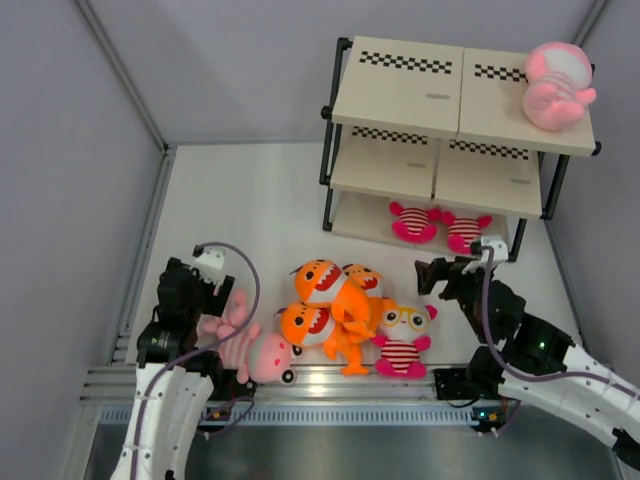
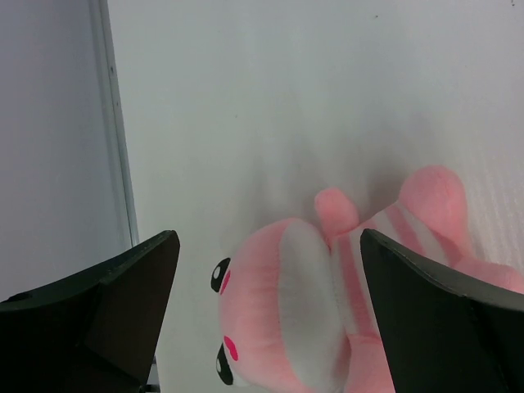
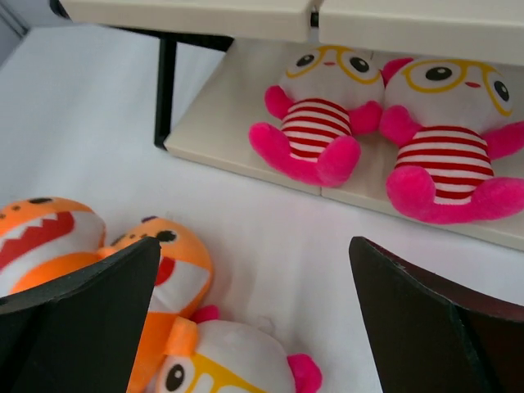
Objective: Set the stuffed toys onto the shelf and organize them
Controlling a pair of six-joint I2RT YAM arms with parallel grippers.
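The shelf [image 1: 400, 85] stands at the back right. A pale pink doll [image 1: 556, 85] lies on its top tier, and two magenta creatures [image 1: 413, 222] [image 1: 465, 230] sit on its bottom board [image 3: 237, 106]. On the table lie three orange sharks [image 1: 322, 282] [image 1: 362, 278] [image 1: 310, 325], one magenta creature [image 1: 402, 335] and a pale pink doll [image 1: 250, 345]. My left gripper [image 1: 213, 298] is open and empty, over that doll [image 2: 286, 311], with its head between the fingers. My right gripper [image 1: 440, 275] is open and empty, above bare table between the shelf and the magenta creature [image 3: 229, 360].
Grey walls enclose the table on the left [image 1: 100, 150], back and right. An aluminium rail [image 1: 330, 385] runs along the near edge. The shelf's black front post [image 3: 166, 90] stands left of the shelved creatures. Two sharks [image 3: 41, 237] [image 3: 164, 262] lie by my right gripper's left finger.
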